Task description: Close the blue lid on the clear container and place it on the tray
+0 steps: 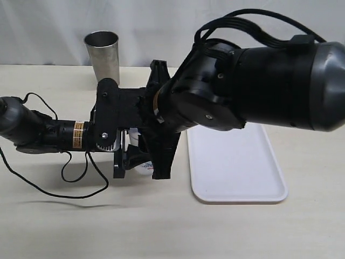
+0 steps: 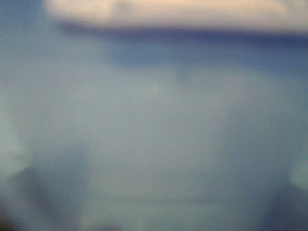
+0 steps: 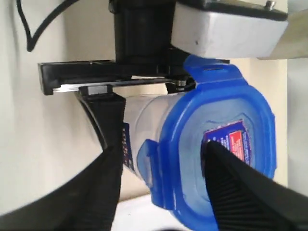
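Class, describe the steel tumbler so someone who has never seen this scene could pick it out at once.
Start with the pale table in the exterior view and go to its far edge, left of the white tray. The steel tumbler stands upright there, the only shiny metal vessel.

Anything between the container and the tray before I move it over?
Nothing visible between the clear container and the tray; the right arm hides part of the tray. The steel tumbler stands off that path.

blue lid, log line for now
blue lid: on clear container | left gripper: holds container | right gripper: open over lid | tray: without container
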Controlling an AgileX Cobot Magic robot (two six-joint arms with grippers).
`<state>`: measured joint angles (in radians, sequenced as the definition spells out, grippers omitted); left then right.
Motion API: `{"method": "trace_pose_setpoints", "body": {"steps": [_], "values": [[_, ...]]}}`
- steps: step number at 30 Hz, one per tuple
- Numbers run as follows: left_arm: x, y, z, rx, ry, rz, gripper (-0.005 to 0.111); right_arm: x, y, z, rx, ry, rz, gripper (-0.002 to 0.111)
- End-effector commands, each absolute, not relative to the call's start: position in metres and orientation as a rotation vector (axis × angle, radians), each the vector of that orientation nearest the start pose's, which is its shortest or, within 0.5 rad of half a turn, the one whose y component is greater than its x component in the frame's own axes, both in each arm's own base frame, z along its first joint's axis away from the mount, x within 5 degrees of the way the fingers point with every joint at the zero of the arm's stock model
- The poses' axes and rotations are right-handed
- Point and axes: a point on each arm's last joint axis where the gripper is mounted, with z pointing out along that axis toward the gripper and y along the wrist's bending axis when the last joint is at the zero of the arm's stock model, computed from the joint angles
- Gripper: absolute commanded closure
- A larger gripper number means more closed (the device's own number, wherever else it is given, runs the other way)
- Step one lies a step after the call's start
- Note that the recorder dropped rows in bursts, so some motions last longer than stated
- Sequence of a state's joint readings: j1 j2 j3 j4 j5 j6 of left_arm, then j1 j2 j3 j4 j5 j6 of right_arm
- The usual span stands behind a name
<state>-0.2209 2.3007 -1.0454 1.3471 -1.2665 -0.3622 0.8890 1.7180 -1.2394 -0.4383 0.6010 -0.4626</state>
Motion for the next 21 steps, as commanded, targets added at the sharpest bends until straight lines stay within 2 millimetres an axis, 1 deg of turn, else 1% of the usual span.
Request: {"method": "trace_pose_setpoints", "body": {"steps": [1,6,8,10,13,16,17,19,21], "values": [[0.33,-0.164,0.059,1.441,1.299,-0.934,0.107,0.239,0.263,0.266,-1.76,1.787,-0.196,0.058],[0.329,-0.164,0.058,1.507,1.219,-0.887,0.107,0.226,0.256,0.305,-1.614,1.734,-0.067,0.058],[0.327,-0.166,0.059,1.539,1.177,-0.868,0.107,0.222,0.255,0.316,-1.557,1.719,-0.005,0.058],[0.325,-0.169,0.059,1.579,1.118,-0.842,0.107,0.219,0.254,0.326,-1.464,1.736,0.06,0.058],[0.322,-0.173,0.059,1.62,1.047,-0.808,0.107,0.227,0.249,0.337,-1.308,1.833,0.118,0.058],[0.32,-0.178,0.059,1.641,1.009,-0.797,0.107,0.243,0.239,0.344,-1.2,1.969,0.127,0.058],[0.319,-0.179,0.059,1.64,1.009,-0.797,0.107,0.248,0.235,0.344,-1.205,2.009,0.12,0.058],[0.319,-0.18,0.059,1.643,1.004,-0.798,0.107,0.255,0.229,0.338,-1.284,2.077,0.128,0.06],[0.319,-0.18,0.059,1.643,1.004,-0.798,0.107,0.257,0.226,0.327,-1.471,2.126,0.18,0.06]]}}
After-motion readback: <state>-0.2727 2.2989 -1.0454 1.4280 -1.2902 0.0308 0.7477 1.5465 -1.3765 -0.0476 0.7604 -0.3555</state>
